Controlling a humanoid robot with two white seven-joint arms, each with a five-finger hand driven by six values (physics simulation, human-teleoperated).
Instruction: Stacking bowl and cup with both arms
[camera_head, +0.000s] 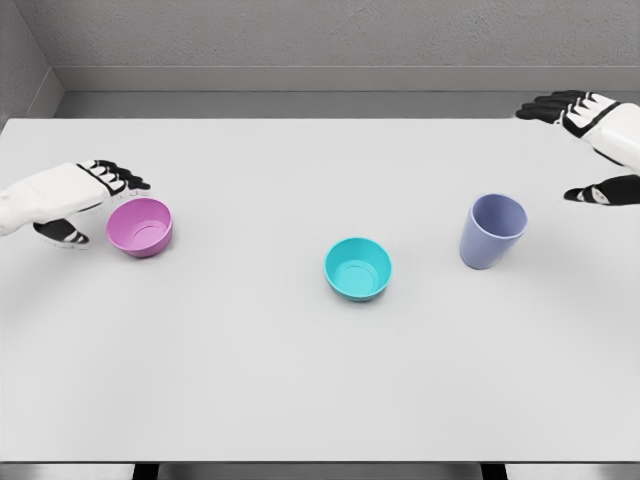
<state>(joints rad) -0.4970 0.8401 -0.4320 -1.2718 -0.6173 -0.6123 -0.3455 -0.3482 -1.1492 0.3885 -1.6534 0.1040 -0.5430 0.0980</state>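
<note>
A teal bowl sits upright near the middle of the white table. A pink bowl stands at the left, and a lavender cup stands upright at the right. My left hand is right beside the pink bowl's left rim, fingers above it and thumb below, spread around it without closing. My right hand hovers open to the right of the cup and well apart from it, fingers high and thumb low.
The table's far edge meets a grey wall. Its front edge runs along the bottom of the view.
</note>
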